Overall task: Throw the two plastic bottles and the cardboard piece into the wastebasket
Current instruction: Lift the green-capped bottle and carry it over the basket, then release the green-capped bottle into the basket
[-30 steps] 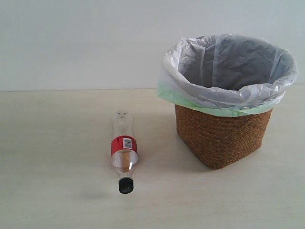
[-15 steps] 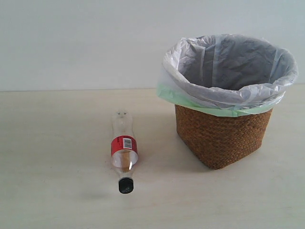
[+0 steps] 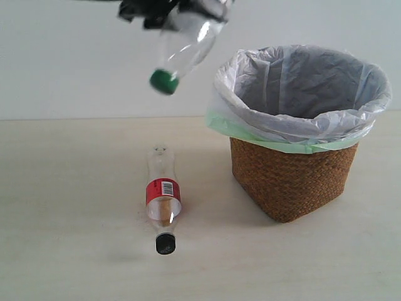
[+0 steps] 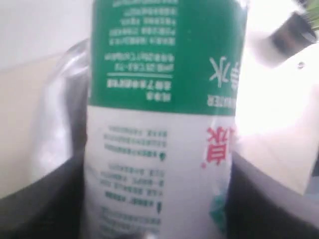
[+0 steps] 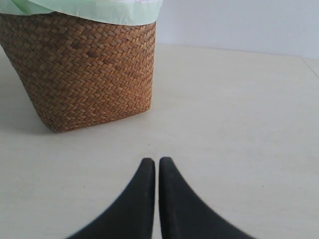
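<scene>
Cropped at top, the left gripper clasps the green-capped bottle

The green-capped bottle clamped in the left pincer is clear glossy plastic with a smooth printed label, as is the black-capped bottle on the pale, matt, smooth worktop below that pincer. Ahead of the right pincer, whose closed fingers look like smooth matt black plastic, the wastebasket is rough brown woven wicker lined with a thin, crinkled, faintly shiny plastic bag.
</scene>
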Motion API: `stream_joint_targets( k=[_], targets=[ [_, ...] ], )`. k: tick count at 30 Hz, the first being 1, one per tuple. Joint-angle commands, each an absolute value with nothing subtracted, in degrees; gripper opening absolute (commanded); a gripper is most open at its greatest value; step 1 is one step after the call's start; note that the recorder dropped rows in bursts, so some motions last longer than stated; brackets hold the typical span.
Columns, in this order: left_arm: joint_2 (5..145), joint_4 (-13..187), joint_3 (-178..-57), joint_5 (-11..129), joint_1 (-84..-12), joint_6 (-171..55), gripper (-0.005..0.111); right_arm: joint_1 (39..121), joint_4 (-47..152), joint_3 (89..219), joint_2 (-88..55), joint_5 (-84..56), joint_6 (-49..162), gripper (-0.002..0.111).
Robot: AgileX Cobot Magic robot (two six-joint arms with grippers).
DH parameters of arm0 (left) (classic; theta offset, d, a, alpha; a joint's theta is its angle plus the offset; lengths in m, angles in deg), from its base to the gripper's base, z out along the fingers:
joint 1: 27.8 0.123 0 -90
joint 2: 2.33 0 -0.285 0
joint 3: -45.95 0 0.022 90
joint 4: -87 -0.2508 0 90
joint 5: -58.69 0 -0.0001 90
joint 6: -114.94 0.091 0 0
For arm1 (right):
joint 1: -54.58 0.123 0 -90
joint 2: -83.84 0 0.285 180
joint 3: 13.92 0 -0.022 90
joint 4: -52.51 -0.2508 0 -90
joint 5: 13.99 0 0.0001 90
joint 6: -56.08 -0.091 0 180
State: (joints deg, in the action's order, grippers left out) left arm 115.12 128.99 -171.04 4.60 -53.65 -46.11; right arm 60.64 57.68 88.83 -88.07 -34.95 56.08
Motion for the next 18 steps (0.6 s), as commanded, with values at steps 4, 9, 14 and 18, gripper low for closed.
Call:
stream_joint_targets(
  k=[4, 9, 14, 18],
  targets=[
    [125.3, 128.6, -190.0, 2.1, -58.3, -47.9, 0.105, 60.4, 57.7, 88.9, -88.4, -34.7, 56.1, 0.0],
    [126.9, 119.3, -190.4, 3.6, -58.4, -54.8, 0.098, 60.4, 57.6, 88.9, -88.4, -34.7, 56.1, 0.0],
    [127.0, 119.2, -190.6, 5.9, -58.4, -54.8, 0.078, 60.4, 57.6, 88.9, -88.4, -34.7, 56.1, 0.0],
    [126.9, 119.1, -190.7, 5.1, -58.4, -52.4, 0.075, 60.4, 57.6, 88.9, -88.4, -34.7, 56.1, 0.0]
  ],
)
